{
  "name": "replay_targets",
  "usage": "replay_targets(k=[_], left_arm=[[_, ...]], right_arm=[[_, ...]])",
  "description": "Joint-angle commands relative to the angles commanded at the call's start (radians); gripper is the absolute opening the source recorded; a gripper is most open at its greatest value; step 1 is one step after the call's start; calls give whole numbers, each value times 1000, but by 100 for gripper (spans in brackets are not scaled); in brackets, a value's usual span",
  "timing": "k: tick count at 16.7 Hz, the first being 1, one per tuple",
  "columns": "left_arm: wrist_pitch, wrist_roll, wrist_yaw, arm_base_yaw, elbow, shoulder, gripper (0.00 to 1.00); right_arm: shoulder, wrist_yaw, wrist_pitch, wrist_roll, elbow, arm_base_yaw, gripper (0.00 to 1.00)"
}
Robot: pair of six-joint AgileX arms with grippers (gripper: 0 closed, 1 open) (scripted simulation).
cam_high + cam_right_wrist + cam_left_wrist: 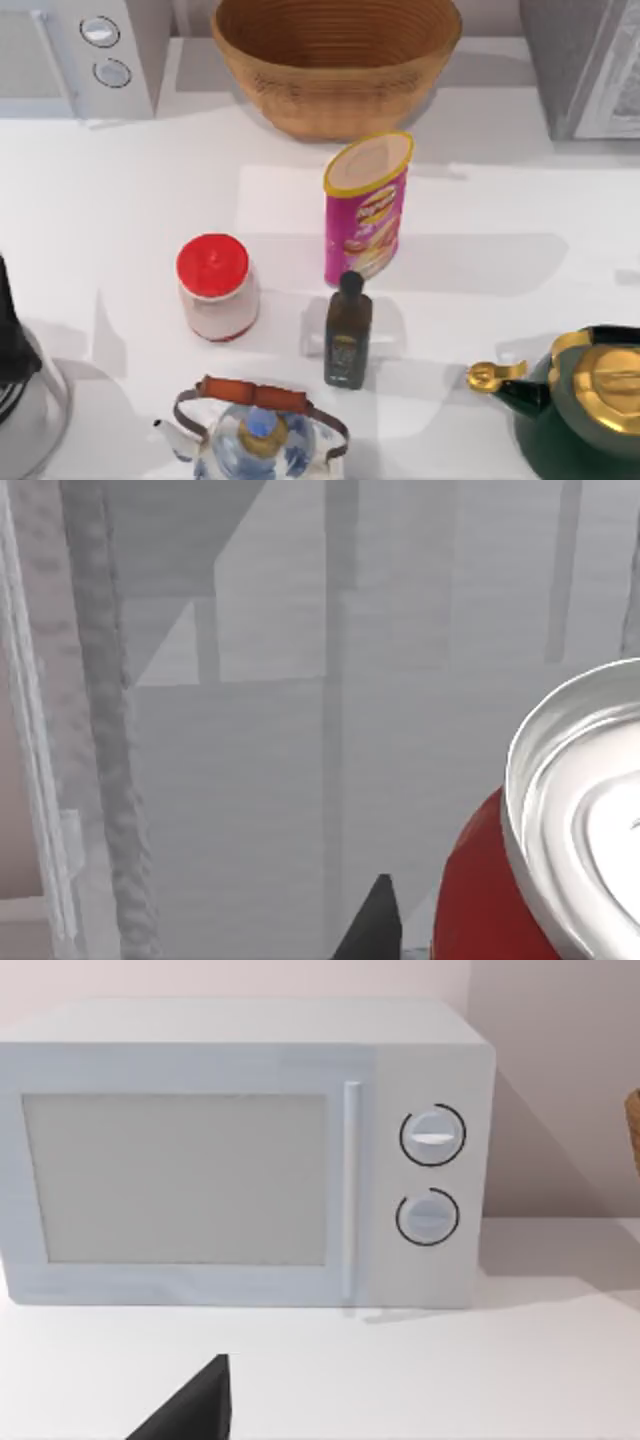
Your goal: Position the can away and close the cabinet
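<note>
Item: red can (pixel 480 900), close before the grey cabinet (pixel 300 680) interior beside right fingers (pixel 375 920), grip state indeterminable; left arm parked facing microwave (pixel 240 1150); risk: can clipping cabinet frame, tipping.

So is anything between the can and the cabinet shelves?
Nothing visible. In the right wrist view the can sits close up, with the grey cabinet interior open right behind it.
</note>
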Motion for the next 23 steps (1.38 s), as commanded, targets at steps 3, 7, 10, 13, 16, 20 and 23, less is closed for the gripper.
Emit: replay_targets(k=[3, 7, 10, 13, 16, 20, 23], left_arm=[[0, 0, 0, 0, 0, 0, 100], [0, 0, 0, 0, 0, 0, 100], [0, 0, 0, 0, 0, 0, 100], [0, 0, 0, 0, 0, 0, 100], [0, 0, 0, 0, 0, 0, 100], [0, 0, 0, 0, 0, 0, 100], [0, 0, 0, 0, 0, 0, 100]], right_arm=[[-149, 51, -75, 19, -86, 26, 0], [-378, 100, -178, 22, -170, 90, 0], [-550, 108, -289, 4, -229, 185, 0], [-629, 91, -369, -22, -289, 254, 0], [-635, 89, -375, -25, -295, 260, 0], [-621, 91, -380, -21, -285, 256, 0], [-541, 106, -428, -15, -199, 256, 0]])
